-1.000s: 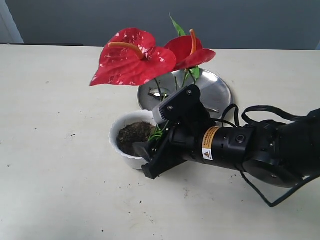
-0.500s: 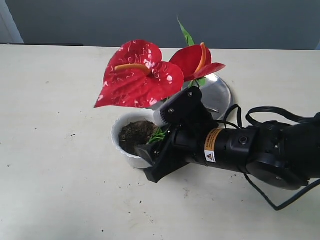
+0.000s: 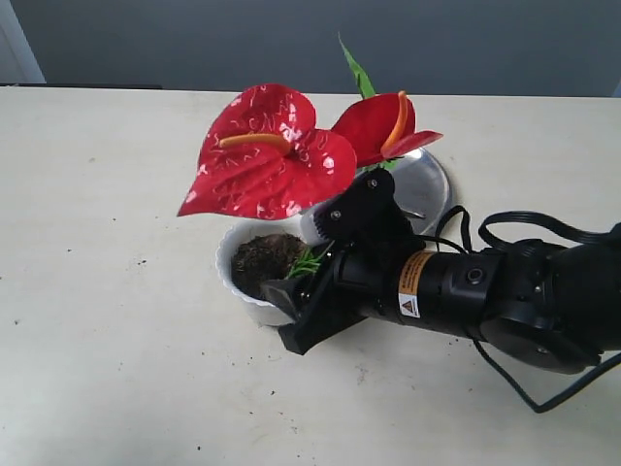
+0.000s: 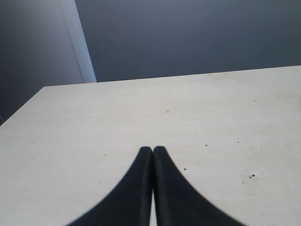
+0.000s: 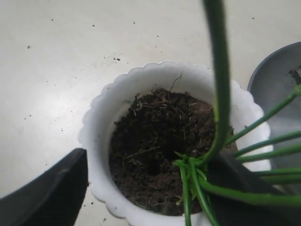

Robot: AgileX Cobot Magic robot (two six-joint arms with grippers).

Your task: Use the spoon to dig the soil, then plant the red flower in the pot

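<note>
The red flower [image 3: 267, 160] stands over the white scalloped pot [image 3: 231, 277], its green stems [image 5: 221, 94] running down to the dark soil [image 5: 155, 136]. The stem base lies against one finger [image 5: 235, 188] of my right gripper [image 5: 150, 160]. That gripper is open: its other finger [image 5: 51, 193] sits outside the pot's rim [image 5: 96, 136], so the jaws straddle the pot's near side. In the exterior view the right gripper [image 3: 286, 313] reaches in low from the right. My left gripper [image 4: 153, 149] is shut over bare table. The spoon is hidden.
A round steel plate [image 3: 432, 180] lies just behind the pot, partly covered by the blooms and my right arm. A black cable [image 3: 485, 228] loops over the arm. Soil crumbs [image 3: 141, 262] are scattered on the table to the pot's left.
The blooms have swung to the right and dropped lower over the pot. My right gripper has barely moved, its jaws still apart.
</note>
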